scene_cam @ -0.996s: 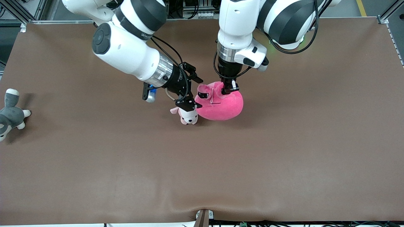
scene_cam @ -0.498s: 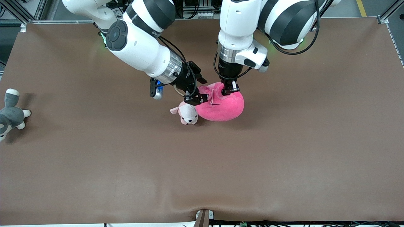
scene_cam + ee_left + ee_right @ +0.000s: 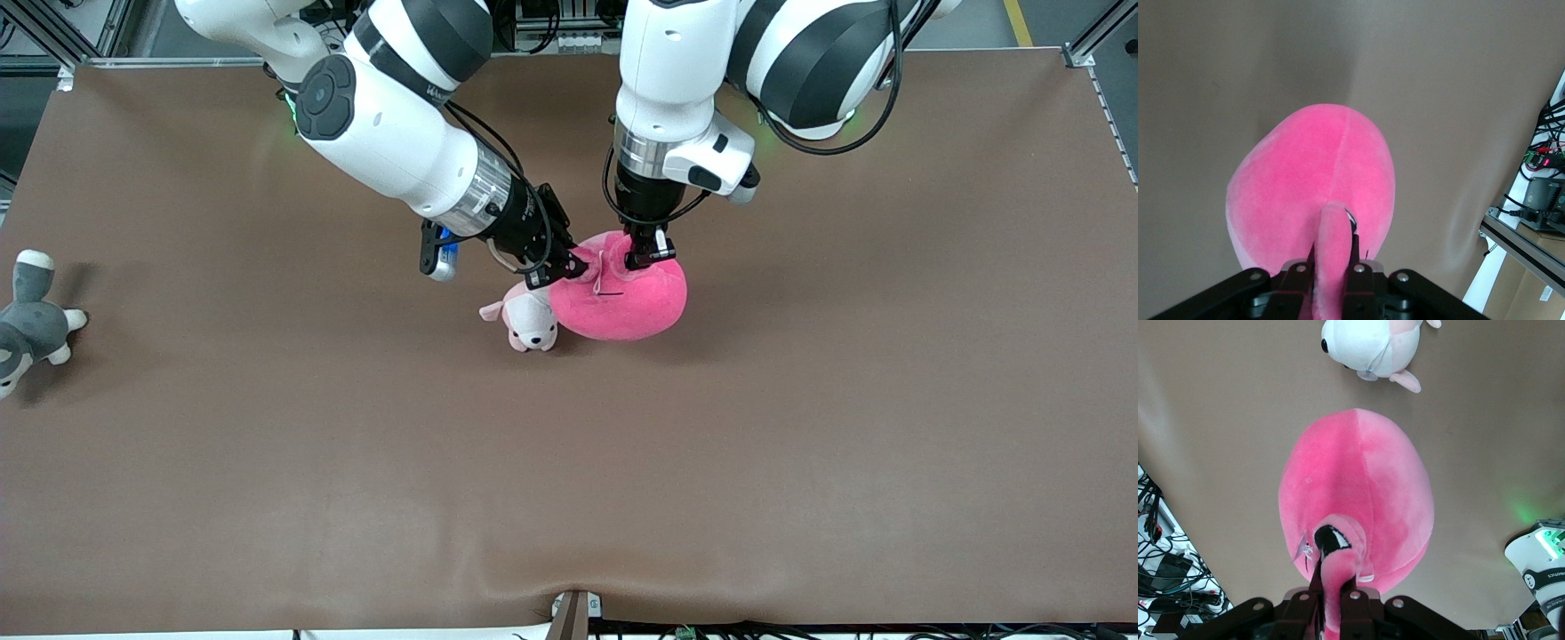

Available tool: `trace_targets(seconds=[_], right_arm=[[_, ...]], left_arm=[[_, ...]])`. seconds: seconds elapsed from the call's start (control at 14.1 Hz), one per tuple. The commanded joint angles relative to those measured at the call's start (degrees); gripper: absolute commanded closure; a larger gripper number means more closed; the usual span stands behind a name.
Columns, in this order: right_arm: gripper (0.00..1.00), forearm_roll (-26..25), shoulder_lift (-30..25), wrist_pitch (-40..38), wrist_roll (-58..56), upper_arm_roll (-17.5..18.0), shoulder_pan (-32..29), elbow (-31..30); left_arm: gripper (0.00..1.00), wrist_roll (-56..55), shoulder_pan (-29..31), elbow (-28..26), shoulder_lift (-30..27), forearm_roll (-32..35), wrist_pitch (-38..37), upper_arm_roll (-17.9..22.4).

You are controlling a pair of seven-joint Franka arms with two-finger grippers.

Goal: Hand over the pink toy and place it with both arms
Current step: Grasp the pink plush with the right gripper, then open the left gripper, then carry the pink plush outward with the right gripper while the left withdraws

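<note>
The pink toy [image 3: 627,298] is a round hot-pink plush at the table's middle. Both grippers hold it. My left gripper [image 3: 644,259] comes down on its top and is shut on a fold of its plush; the left wrist view shows that fold pinched between the fingers over the toy's body [image 3: 1311,180]. My right gripper [image 3: 564,267] is shut on the toy's face end, toward the right arm's end of the table. The right wrist view shows a narrow pink part of the toy squeezed between its fingers, over the toy's body [image 3: 1361,487].
A small pale pink-and-white puppy plush [image 3: 526,322] lies on the table, apart from the pink toy, toward the right arm's end; it also shows in the right wrist view [image 3: 1371,343]. A grey-and-white plush [image 3: 28,322] lies at the table's edge at the right arm's end.
My right gripper moved in from beside the toy and closed on its face end. My left gripper kept its hold on the toy's top.
</note>
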Motion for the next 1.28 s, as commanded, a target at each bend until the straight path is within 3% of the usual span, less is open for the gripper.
trace_targets(seconds=[0.0,0.07,0.14,0.21,0.28,0.71,1.0,1.21], right_arm=[[1.0,-0.7,-0.7,-0.1,3.4,-0.3,-0.2,0.2],[1.0,-0.6,-0.7,-0.1,3.9,-0.3,-0.4,0.3],[1.0,-0.4,-0.8,-0.2,4.3,-0.5,-0.6,0.4],[1.0,-0.3,-0.8,-0.4,4.3,-0.5,-1.1,0.7],[1.0,-0.3,-0.8,-0.5,4.3,-0.4,-1.3,0.8],[1.0,1.1,-1.8,-5.5,4.2,-0.6,-5.7,1.2],[1.0,1.7,-4.3,-15.1,3.9,-0.4,-14.2,2.4],[1.0,4.2,-5.2,-23.6,3.3,-0.4,-23.3,3.7]], left_arm=[[1.0,-3.1,-0.7,2.0,0.7,1.7,-0.9,0.3],[0.96,-3.2,-0.7,2.0,0.7,1.7,-0.9,0.3],[0.76,-3.1,-0.5,1.9,0.6,1.7,-0.9,0.3],[0.16,-3.2,-0.3,1.9,0.6,1.6,-0.8,0.3],[0.0,-2.9,-0.6,1.9,1.0,1.7,-0.7,0.5],[0.0,-2.8,-0.5,1.8,1.2,1.8,-1.1,0.6],[0.0,-1.1,0.1,1.8,0.5,2.0,-2.8,1.5],[0.0,8.0,0.9,1.8,0.0,1.0,-8.1,1.4]])
